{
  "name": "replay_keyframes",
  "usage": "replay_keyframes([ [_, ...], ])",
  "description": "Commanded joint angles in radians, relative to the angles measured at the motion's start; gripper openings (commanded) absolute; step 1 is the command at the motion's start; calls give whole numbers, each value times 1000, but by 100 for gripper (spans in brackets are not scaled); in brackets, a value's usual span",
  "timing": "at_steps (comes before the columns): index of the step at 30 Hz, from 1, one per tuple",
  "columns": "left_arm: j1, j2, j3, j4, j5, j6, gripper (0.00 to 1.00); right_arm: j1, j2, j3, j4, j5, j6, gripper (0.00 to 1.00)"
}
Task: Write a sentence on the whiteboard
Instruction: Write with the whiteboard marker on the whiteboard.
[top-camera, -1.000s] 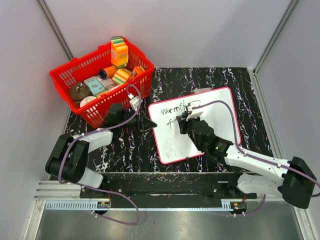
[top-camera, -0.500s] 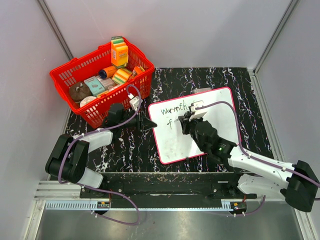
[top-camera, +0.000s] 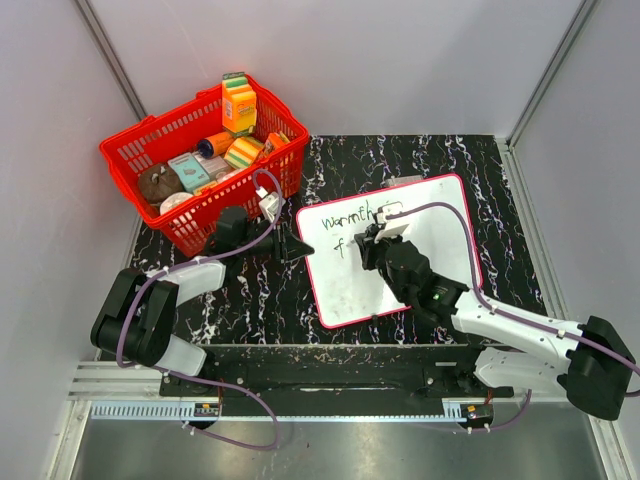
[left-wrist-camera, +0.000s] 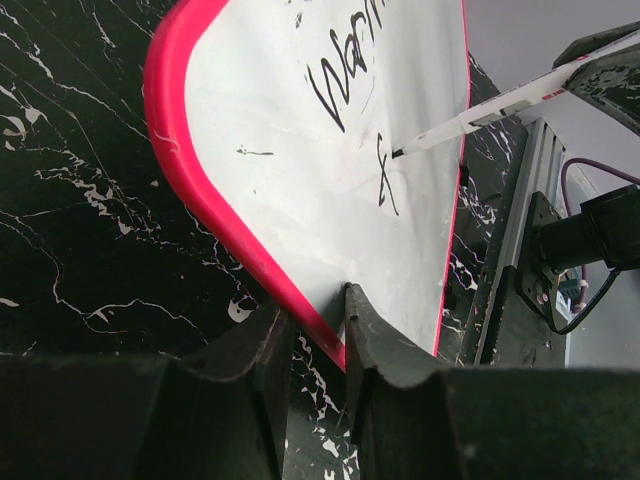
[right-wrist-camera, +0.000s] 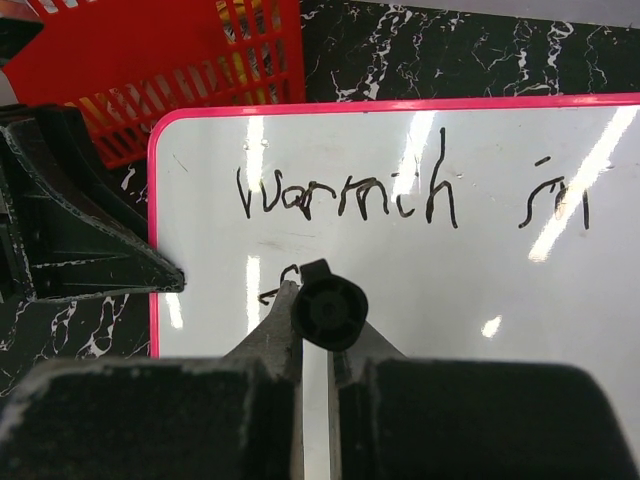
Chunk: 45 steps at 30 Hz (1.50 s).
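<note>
At the far left of the black marbled table (top-camera: 400, 160) stands one red basket (top-camera: 200, 165). It is crowded with packages, too many overlapping to count surely. One orange-and-green carton (top-camera: 238, 105) stands upright at its far side.

Just right of the basket, the left pincer (top-camera: 300, 250) reaches to the left edge of the one whiteboard (top-camera: 440, 220). In the left wrist view its two fingers (left-wrist-camera: 270, 345) straddle the pink frame, one on each side of the rim, clenched on the board's edge.

The whiteboard (left-wrist-camera: 300, 180) is propped at a slant on the table, near the middle and toward the right, turned a little out of square with the table's edges. It is close beside the basket but apart from it. Black writing stands on it in two lines. The upper line has two words, "Warmth" and "in", and the lower line has a single letter "f".

Over the board's left half, the right pincer (top-camera: 375, 240) grasps one marker (left-wrist-camera: 500, 105), a white barrel with a black tip. The right wrist view shows the marker (right-wrist-camera: 328, 312) end-on between the two fingers. Its tip sits just right of the "f", and I cannot tell whether it touches the surface.
</note>
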Motion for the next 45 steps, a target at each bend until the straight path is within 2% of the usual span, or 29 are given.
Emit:
replay_keyframes([
  [1, -20, -4, 11, -22, -50, 121, 0, -7, 11, 7, 21, -35, 17, 0],
  [16, -22, -2, 11, -22, -50, 121, 0, -7, -21, -29, -22, -64, 54, 0],
  [26, -20, -2, 13, -22, -50, 121, 0, -5, -45, -34, -40, -9, 42, 0],
  [45, -22, -1, 13, -22, -48, 120, 0, -27, 4, 35, -20, 65, 22, 0],
])
